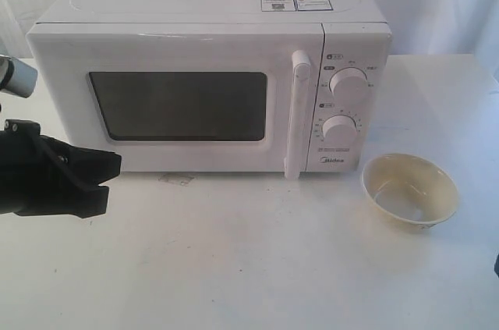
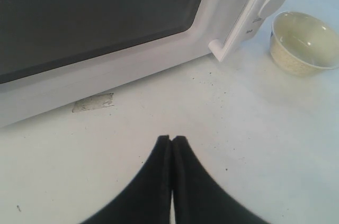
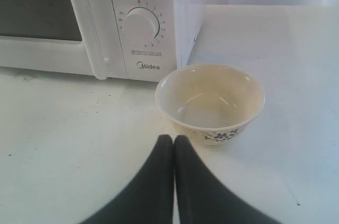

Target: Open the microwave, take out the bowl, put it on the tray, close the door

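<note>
Small, cream, glossy round bowl [image 1: 409,189] sitting on white counter [image 1: 234,267].
Likely light, stiff, slick, chippable; pinching its rim looks best; left end effector [image 2: 172,139] and right end effector [image 3: 174,138] are hanging closed, empty.

Can read only Midea logo [image 3: 147,65] on microwave [image 1: 179,45] panel, below lower dial [image 3: 141,23]. Dial numbers and top stickers [image 1: 296,0] too small to make out.

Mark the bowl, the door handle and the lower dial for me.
bowl [image 3: 211,99]: right wrist view, glossy inside bottom.
door handle [image 1: 297,115]: exterior view, middle of the vertical bar.
lower dial [image 1: 340,128]: exterior view, centre of the knob.
</note>
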Controlling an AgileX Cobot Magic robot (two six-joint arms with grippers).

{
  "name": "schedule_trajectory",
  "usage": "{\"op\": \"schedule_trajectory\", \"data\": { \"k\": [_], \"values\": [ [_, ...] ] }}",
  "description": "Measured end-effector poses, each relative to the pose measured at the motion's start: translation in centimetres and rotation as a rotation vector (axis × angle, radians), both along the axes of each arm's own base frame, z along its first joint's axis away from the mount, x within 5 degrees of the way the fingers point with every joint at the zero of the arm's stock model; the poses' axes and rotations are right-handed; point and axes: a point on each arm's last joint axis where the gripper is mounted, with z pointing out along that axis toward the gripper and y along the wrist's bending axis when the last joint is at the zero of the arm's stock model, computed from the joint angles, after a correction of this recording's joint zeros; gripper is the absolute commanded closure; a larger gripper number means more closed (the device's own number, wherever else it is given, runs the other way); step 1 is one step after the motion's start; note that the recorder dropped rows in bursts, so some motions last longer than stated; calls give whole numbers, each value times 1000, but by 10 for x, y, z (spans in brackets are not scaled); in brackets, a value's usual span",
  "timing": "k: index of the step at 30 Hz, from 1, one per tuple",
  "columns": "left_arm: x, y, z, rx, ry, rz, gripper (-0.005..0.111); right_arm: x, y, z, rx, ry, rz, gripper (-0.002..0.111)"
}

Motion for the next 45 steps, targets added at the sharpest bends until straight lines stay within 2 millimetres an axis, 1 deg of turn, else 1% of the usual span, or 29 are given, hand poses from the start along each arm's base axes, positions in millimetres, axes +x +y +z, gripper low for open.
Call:
{"op": "schedule_trajectory", "data": {
  "k": [2, 7, 38, 42, 45],
  "values": [
    [0, 0, 0, 0, 0, 0, 107, 0, -1, 0, 0, 2, -12, 108],
    [0, 0, 0, 0, 0, 0, 107, 1, -6, 0, 0, 2, -106, 108],
    [0, 0, 0, 0, -3, -1, 107, 1, -6, -1, -1, 7, -108, 108],
    [-9, 7, 10, -8, -43, -23, 107, 1, -6, -1, -1, 7, -108, 108],
    [-24, 19, 23, -7, -95, -49, 107, 1, -6, -1, -1, 7, -108, 108]
  ]
}}
